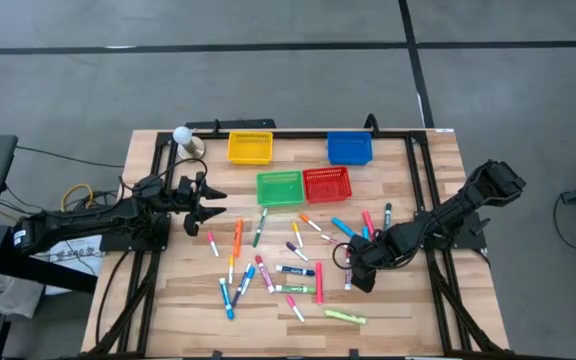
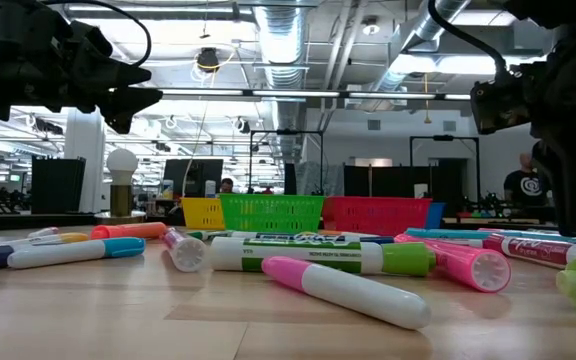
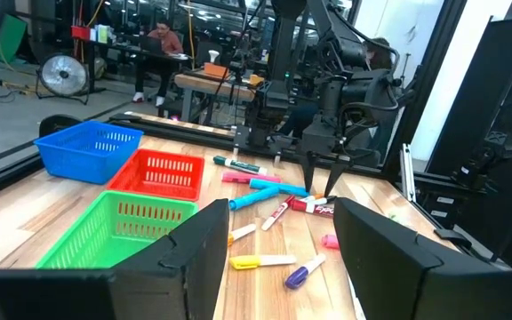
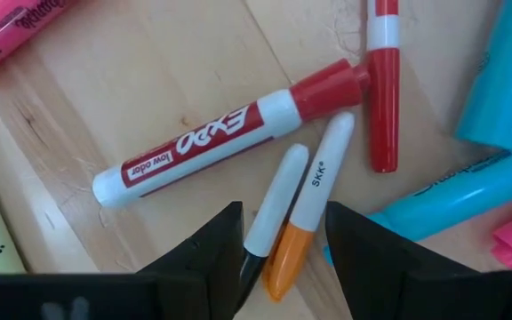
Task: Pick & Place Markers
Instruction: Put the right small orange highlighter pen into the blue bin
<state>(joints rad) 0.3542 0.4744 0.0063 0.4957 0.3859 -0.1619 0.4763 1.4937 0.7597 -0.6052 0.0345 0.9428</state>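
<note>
floor (image 1: 268,60): grey concrete | ceiling: exposed ducts (image 2: 278,40) | desks (image 3: 207,84)

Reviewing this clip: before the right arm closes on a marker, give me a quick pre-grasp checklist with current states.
1. Right gripper fingers apart over the markers: ok.
2. Single target between fingers: not ok; orange-capped white marker and black-tipped white marker lie touching.
3. Red Expo marker clear of the fingers: ok.
4. Red mesh basket unobstructed: ok.
5. Left gripper open, away at the table's left side: ok.
6. Target colour choice: cannot tell.
</note>
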